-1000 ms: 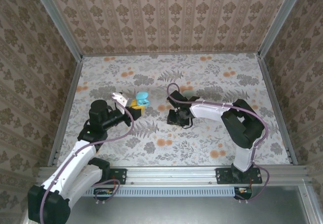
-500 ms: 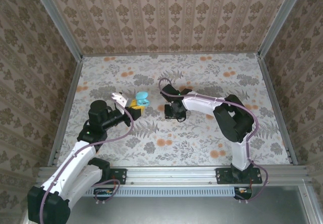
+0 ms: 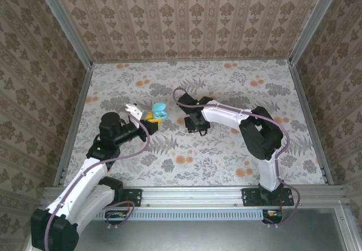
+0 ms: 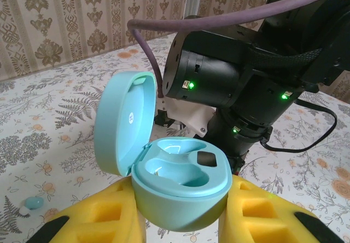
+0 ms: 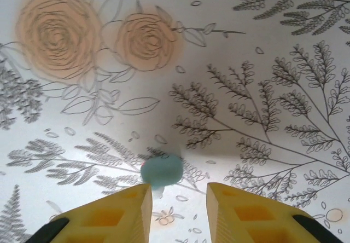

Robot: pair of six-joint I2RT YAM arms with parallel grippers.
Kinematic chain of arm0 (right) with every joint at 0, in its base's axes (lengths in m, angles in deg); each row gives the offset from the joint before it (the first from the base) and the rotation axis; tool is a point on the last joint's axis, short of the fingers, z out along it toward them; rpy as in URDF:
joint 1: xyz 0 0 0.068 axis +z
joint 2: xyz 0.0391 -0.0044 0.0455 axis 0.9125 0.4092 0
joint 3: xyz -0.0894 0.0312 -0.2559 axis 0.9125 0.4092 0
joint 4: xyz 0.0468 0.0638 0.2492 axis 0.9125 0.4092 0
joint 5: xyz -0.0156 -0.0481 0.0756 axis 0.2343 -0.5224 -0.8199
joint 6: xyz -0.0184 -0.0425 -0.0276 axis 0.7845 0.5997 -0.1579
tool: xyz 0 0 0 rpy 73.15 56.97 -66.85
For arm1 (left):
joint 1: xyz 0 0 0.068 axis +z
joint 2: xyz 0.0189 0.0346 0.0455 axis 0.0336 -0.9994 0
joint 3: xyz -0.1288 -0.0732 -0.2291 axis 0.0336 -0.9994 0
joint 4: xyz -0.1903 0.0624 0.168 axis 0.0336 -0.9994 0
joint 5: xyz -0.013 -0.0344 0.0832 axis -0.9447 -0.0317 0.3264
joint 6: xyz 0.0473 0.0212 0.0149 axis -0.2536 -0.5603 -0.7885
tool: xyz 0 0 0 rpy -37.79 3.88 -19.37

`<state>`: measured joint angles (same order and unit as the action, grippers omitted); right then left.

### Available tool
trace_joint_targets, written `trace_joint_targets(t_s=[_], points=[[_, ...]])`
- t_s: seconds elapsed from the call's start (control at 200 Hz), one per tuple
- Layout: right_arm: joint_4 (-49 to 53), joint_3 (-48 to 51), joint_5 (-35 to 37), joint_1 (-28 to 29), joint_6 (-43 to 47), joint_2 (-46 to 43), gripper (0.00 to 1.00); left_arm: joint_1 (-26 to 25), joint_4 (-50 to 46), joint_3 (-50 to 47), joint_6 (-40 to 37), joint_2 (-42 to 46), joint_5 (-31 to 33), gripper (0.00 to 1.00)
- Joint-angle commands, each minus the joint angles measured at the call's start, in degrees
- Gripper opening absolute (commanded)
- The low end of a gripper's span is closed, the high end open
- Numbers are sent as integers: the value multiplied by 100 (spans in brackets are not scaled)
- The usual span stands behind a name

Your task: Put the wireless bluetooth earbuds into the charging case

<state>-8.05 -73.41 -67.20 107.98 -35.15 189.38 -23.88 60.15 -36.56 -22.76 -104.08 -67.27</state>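
Observation:
The light-blue charging case [image 4: 180,185] sits between the yellow pads of my left gripper [image 4: 183,221], which is shut on it. Its lid [image 4: 123,120] stands open and both wells look empty. In the top view the charging case [image 3: 159,111] is held above the table left of centre. My right gripper [image 5: 179,204] points down at the table with its jaws apart. A small light-blue earbud [image 5: 161,170], blurred, lies just beyond the left fingertip [image 5: 131,199], not between the pads. Another earbud [image 4: 34,202] lies on the table at the lower left of the left wrist view.
The right arm's black wrist [image 4: 240,79] looms close behind the case. In the top view my right gripper [image 3: 195,124] is a short way right of the case. Patterned walls and metal rails [image 3: 73,121] bound the floral table.
The right arm has shifted a little, turning its gripper and raising it slightly, and its jaws have narrowed slightly. The left arm and the case have stayed still.

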Motion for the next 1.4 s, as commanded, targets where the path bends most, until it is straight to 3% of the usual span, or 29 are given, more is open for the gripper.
trace_joint_targets(t_s=[0.0, 0.29, 0.92, 1.17, 1.395], points=[[409, -271, 168, 103, -121, -12, 32, 58, 41, -19, -57, -7, -53, 24], [378, -391, -124, 117, -393, 248, 32, 54, 6, -48, -60, 54, -51, 24], [746, -1062, 15, 75, -160, 965, 30, 57, -44, -37, -74, 84, -19, 24], [799, -974, 206, 117, -76, 746, 29, 55, -55, -41, -95, 66, 0, 24], [693, -819, 145, 123, -318, 208, 40, 59, -31, -32, -93, 48, -8, 24]])
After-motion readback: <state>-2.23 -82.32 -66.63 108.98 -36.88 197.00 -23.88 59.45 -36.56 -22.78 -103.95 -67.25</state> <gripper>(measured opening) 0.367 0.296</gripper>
